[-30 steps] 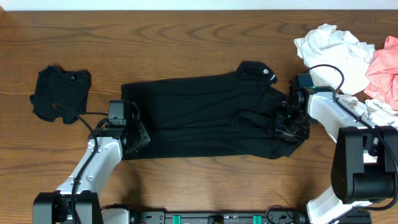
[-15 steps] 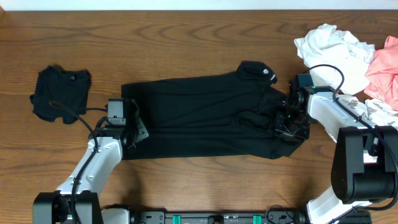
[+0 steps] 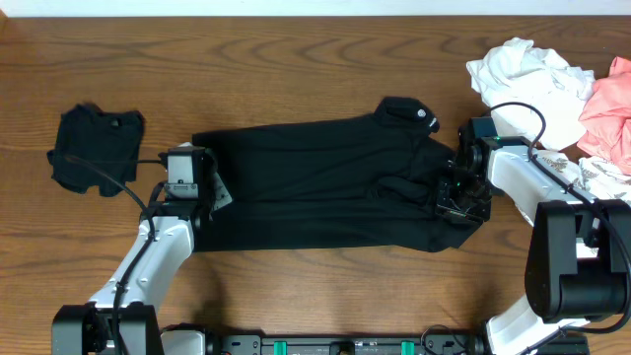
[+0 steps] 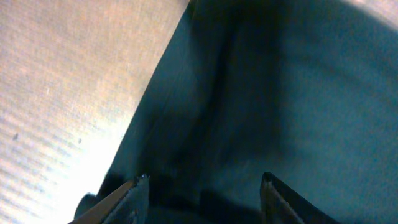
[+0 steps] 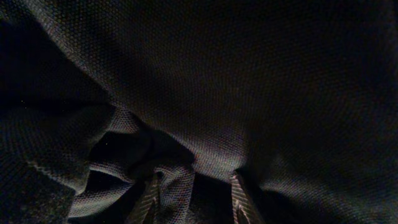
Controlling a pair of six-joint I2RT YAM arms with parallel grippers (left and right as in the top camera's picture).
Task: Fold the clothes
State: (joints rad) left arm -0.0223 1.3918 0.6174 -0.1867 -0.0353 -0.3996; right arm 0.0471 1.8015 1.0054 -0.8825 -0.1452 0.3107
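Ana: Only the left gripper [image 3: 212, 189] had moved since a second earlier, hadn't it? It had gone up the left edge of the black top [image 3: 315, 187], toward that edge's far corner.

Ben: Yes. The right gripper [image 3: 455, 202] sat where it had been, low on the top's bunched right end, and the cloth lay the same.

Ana: How did the left one stand?

Ben: Wide. In the wrist view its fingers [image 4: 134, 196] were far apart over the top's edge, dark cloth between them and bare table [image 4: 62, 93] to one side.

Ana: And the right?

Ben: Narrower. Its wrist view was all black weave, with a raised fold lying between the two fingers [image 5: 239, 196]. I could not tell whether they were pinching that fold or only straddling it.

Ana: Where was everything else?

Ben: The top lay spread across the middle of the table, its white tag [image 3: 432, 124] at the far right corner. A smaller black bundle [image 3: 94, 148] sat well apart at the left. The white garment [image 3: 523, 79], the coral-pink one [image 3: 611, 108] and the leaf-print piece [image 3: 601, 173] were heaped together at the right edge.
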